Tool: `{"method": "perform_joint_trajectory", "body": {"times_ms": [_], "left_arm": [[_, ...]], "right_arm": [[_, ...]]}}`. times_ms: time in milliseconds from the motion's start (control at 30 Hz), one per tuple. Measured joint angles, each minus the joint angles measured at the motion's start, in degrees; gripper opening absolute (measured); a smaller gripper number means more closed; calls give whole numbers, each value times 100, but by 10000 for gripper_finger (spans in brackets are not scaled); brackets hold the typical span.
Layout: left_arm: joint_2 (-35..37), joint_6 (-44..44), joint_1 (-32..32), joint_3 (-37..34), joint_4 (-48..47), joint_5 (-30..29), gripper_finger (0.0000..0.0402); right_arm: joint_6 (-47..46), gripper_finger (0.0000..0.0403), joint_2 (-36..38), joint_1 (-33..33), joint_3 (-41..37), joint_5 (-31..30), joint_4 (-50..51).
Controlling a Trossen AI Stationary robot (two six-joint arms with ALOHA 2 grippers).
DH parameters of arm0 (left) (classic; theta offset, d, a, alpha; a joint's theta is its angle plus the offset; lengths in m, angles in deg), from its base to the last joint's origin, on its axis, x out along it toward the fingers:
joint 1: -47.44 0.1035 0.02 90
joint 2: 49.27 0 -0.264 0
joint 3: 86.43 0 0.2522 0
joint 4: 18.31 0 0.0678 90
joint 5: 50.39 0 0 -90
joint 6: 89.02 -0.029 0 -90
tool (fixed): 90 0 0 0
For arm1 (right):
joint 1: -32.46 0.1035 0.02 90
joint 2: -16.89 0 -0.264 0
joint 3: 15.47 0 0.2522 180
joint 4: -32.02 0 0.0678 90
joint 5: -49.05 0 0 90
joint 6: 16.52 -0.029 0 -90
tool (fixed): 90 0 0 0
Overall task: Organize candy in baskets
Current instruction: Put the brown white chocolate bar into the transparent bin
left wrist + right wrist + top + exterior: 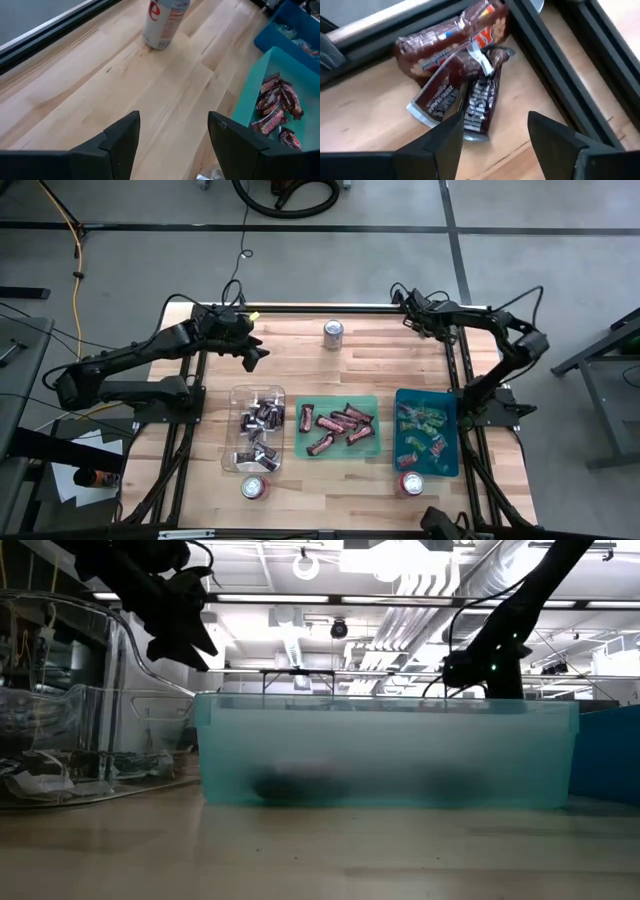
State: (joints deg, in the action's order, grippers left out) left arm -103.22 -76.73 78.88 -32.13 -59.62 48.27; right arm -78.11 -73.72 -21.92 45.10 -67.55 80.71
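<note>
While hovering with fingers spread, right pincer (492,135) is aiming at candy (465,80) piled at surface's (380,340) 1 o'clock corner; wrappers look light, crinkly, slippery, so pinching mid-bar seems best. Left pincer (172,137) is waiting open.

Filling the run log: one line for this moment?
left gripper open, idle | right gripper open above loose candy by frame corner | baskets partly filled
</note>
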Motion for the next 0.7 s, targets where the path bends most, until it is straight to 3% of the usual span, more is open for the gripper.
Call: {"method": "perform_joint_trajectory", "body": {"times_ms": [133,500,600,700], "left_arm": [[0,0,0,0,-2,0,220],[0,2,0,0,-8,-24,220],[0,4,0,0,-8,-26,220],[0,4,0,0,-12,-28,220]], "right_arm": [[-414,200,-223,54,78,-346,-179],[-698,163,-659,266,160,-578,-227],[-582,120,-857,396,162,-560,-168],[-423,42,-991,508,166,-660,-63]]}}
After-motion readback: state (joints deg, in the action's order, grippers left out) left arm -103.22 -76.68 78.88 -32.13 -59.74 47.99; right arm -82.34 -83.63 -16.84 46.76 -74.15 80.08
